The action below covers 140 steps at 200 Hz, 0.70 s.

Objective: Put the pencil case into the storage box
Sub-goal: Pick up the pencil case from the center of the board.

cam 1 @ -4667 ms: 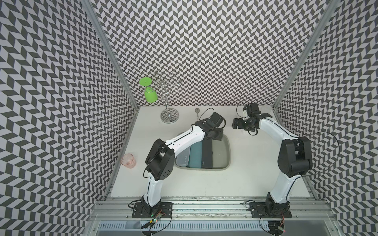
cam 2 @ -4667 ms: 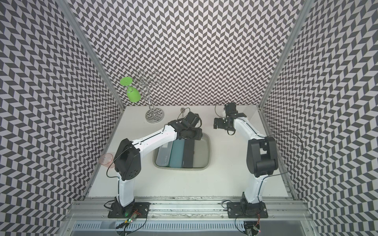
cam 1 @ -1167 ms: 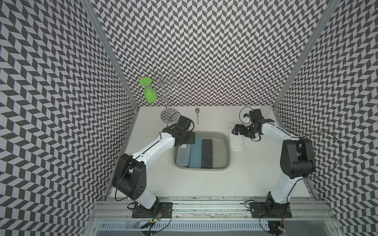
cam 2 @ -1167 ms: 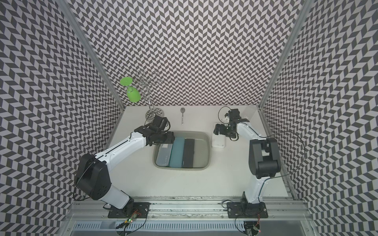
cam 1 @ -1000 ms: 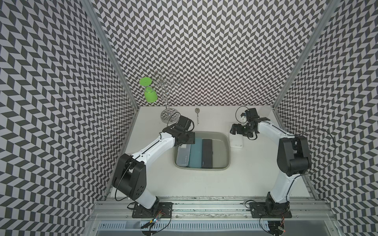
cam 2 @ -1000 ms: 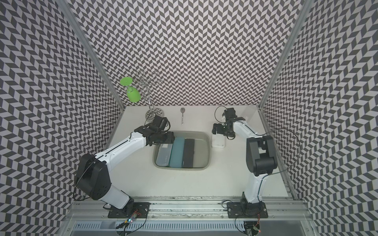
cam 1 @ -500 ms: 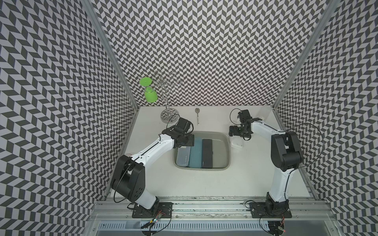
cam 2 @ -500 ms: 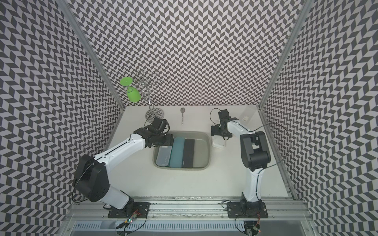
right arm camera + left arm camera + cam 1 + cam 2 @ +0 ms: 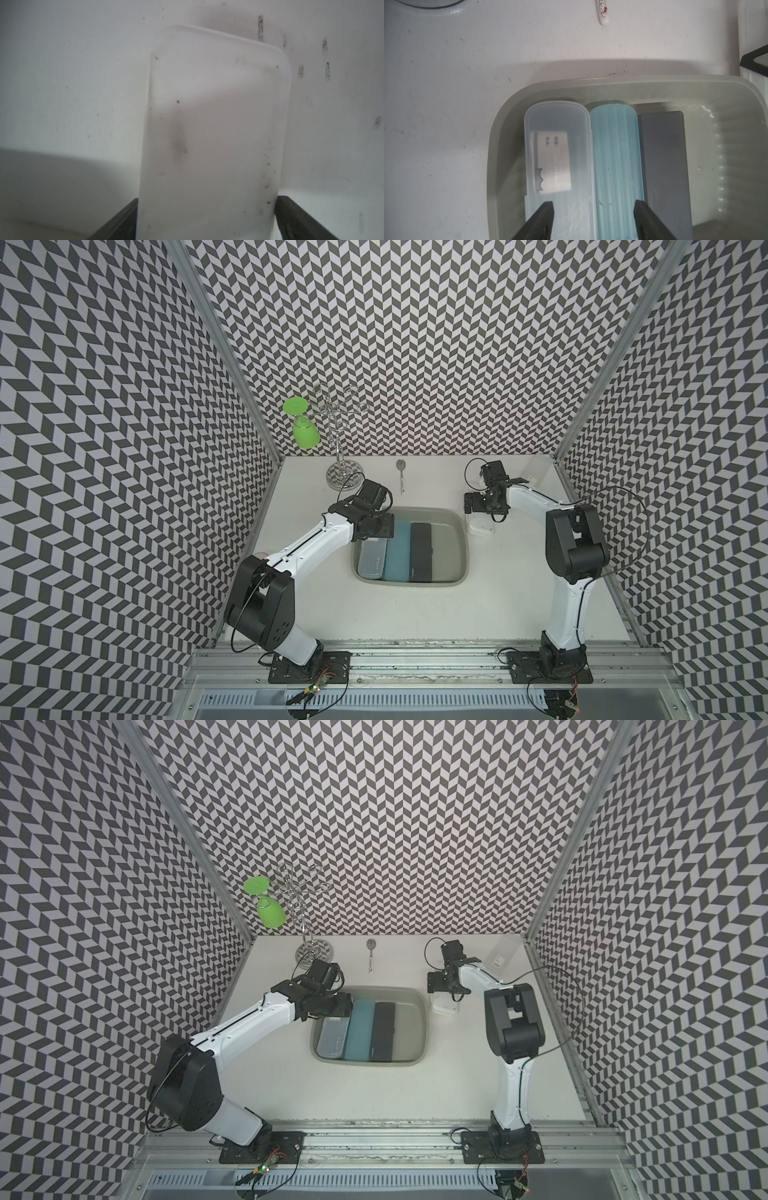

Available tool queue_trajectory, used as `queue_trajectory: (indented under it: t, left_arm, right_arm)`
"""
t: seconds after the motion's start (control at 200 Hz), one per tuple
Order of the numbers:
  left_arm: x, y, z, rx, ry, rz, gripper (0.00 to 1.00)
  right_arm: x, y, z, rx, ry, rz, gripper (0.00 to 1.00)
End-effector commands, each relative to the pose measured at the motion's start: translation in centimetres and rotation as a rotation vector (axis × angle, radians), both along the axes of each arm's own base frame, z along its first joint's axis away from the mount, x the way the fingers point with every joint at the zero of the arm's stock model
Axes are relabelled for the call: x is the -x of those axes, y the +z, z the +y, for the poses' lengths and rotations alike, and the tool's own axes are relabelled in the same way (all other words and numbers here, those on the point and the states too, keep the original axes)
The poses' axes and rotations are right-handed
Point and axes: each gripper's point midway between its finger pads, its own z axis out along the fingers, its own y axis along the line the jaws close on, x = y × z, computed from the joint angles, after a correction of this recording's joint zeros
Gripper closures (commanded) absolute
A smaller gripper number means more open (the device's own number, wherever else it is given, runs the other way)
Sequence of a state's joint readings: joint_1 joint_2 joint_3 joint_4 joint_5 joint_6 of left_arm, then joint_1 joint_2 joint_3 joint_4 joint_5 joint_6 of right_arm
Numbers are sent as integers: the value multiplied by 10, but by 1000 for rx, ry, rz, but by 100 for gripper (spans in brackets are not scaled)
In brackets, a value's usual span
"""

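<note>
Beside storage box (image 9: 448, 548), lengthwise along its side: frosted round-cornered pencil case (image 9: 481, 527), straddled by wide-spread right claw (image 9: 206, 209); left claw (image 9: 593, 209) likewise parted.

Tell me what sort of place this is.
Probably a robot test cell: chevron-patterned walls enclose a white table, a left arm and right arm are mounted on an aluminium rail, and a storage box holds pencil cases side by side.

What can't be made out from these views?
- White pencil case: blurred in the right wrist view, one end cut by the picture's edge; right gripper covers part in both top views.
- Clear pencil case: far end under the left gripper in both top views; label script too faint, left wrist view.
</note>
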State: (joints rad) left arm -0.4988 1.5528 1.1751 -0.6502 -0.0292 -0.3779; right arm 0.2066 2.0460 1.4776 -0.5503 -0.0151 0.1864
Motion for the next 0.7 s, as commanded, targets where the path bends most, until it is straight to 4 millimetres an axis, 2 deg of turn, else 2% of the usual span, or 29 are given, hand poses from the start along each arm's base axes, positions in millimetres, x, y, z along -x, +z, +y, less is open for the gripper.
queue_trajectory:
  t: [0.0,0.175,0.441,0.576,0.696]
  left_arm:
    - [-3,11,1,12,-8,-37,34]
    - [-1,10,2,12,-8,-34,34]
    - [0,14,5,7,-3,-41,34]
    - [-1,13,4,11,-5,-38,34]
    - [-5,16,1,18,-6,-44,34]
  right_arm:
    - [44,-65,-7,32,17,233,1]
    - [47,-71,-15,1,9,253,0]
    - [53,-60,-50,-195,-74,222,3]
    - [56,-54,-55,-212,-61,210,3]
    - [56,-48,-54,-270,-68,191,9]
